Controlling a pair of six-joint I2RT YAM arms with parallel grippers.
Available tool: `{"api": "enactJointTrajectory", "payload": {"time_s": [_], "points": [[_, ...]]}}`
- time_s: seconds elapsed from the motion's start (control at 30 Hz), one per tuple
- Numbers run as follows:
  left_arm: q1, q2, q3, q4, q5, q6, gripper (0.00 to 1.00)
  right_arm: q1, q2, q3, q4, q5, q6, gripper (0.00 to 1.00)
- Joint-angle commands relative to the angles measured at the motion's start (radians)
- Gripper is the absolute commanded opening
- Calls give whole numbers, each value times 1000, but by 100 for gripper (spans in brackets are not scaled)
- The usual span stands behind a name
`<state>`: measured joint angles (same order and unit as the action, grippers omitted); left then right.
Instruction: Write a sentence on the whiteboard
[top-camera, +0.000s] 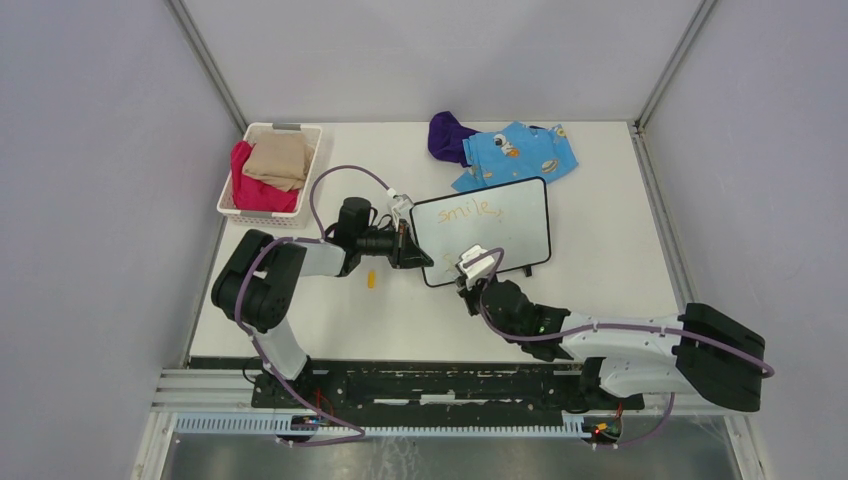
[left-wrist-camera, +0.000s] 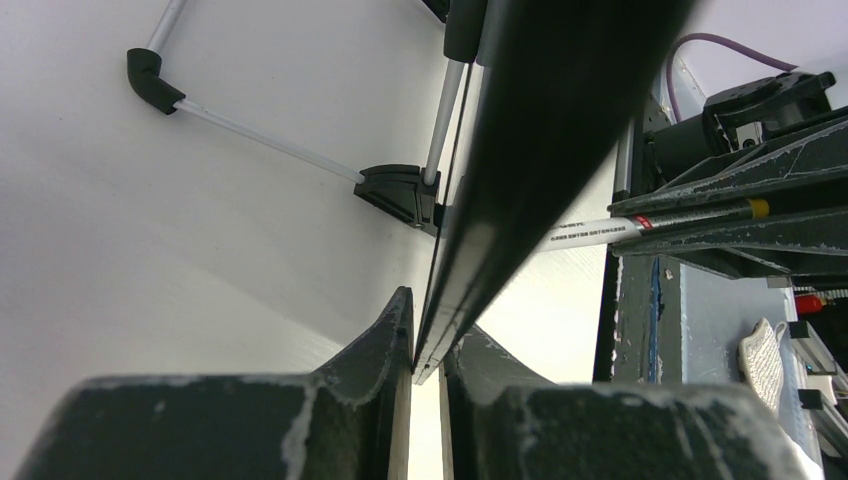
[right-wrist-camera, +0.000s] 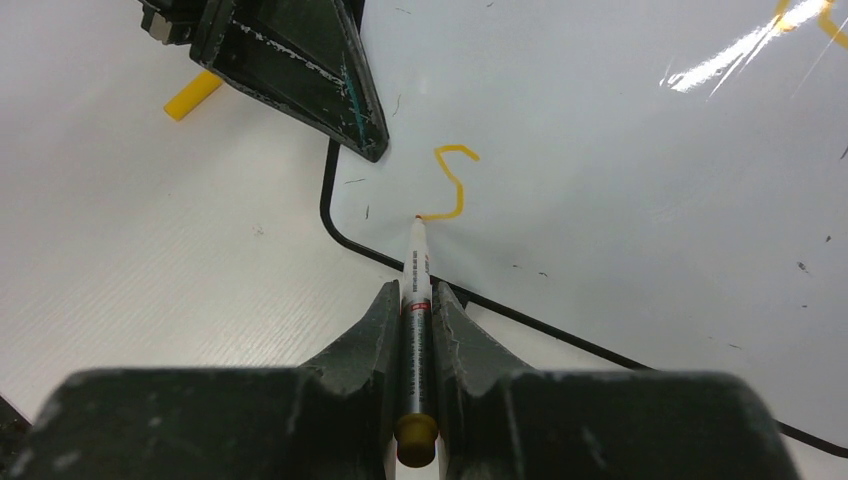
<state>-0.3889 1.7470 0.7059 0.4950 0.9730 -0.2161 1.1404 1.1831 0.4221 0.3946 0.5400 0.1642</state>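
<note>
The whiteboard (top-camera: 512, 235) lies tilted on the table, black-framed. Orange writing, the sentence (top-camera: 470, 211), reads "smile," on its upper line. My left gripper (top-camera: 414, 256) is shut on the board's left edge; in the left wrist view the gripper (left-wrist-camera: 428, 332) pinches the dark frame of the whiteboard (left-wrist-camera: 530, 150). My right gripper (right-wrist-camera: 417, 292) is shut on a white marker (right-wrist-camera: 415, 268). The marker's tip touches the whiteboard (right-wrist-camera: 620, 200) near its lower left corner, at the end of an orange "s" stroke (right-wrist-camera: 452, 180). From above, the right gripper (top-camera: 468, 270) sits at the board's near edge.
A yellow marker cap (top-camera: 371, 280) lies on the table left of the board. A white basket (top-camera: 255, 135) with red and beige cloths stands at the back left. A blue patterned cloth (top-camera: 520, 152) and a purple cloth (top-camera: 448, 135) lie behind the board.
</note>
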Motion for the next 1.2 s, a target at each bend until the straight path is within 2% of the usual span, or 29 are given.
{"api": "enactJointTrajectory", "payload": {"time_s": [0.0,0.47,0.83,1.17], "points": [[-8,17,7,-76,-86,53,2,-10,25,49,41,-2,2,0],[-8,15,11,-91,-89,62,2,-20,-123,55,9,56,-45,0],[-11,14,11,-95,-92,65,2,-87,-77,110,8,21,-81,0],[-11,17,15,-101,-93,68,2,-100,-77,66,1,5,-55,0]]}}
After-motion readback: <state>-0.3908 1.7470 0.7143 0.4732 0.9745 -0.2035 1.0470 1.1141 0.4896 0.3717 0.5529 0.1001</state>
